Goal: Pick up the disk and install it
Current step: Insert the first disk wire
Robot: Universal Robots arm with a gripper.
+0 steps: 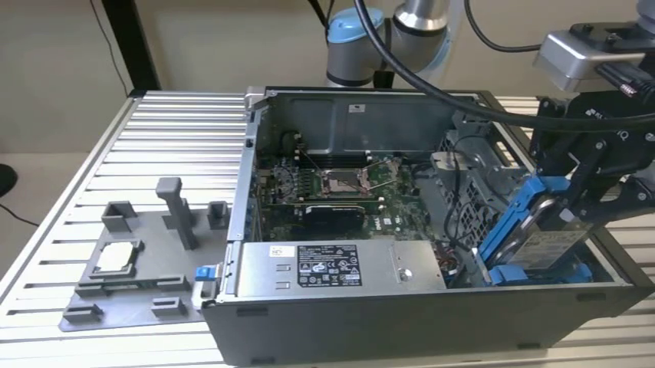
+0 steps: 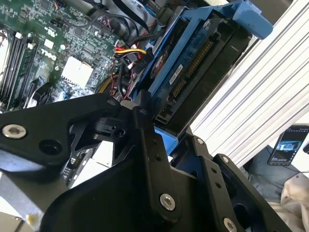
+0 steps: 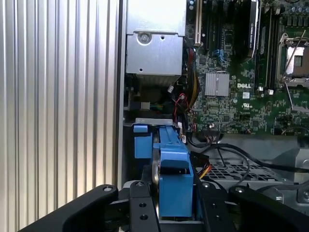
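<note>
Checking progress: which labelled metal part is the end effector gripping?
It's the disk, blue-railed and tilted at the exterior view's right; the long grey box lies flat, untouched.

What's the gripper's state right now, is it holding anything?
The gripper is closed on the flat silver-metal disk with blue plastic carrier rails, held tilted at the open grey computer case.

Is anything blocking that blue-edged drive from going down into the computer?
Nothing visible blocks it. The gripper holds the disk tilted, its lower end already inside the computer case at the exterior view's right. Cables lie close beside it.
</note>
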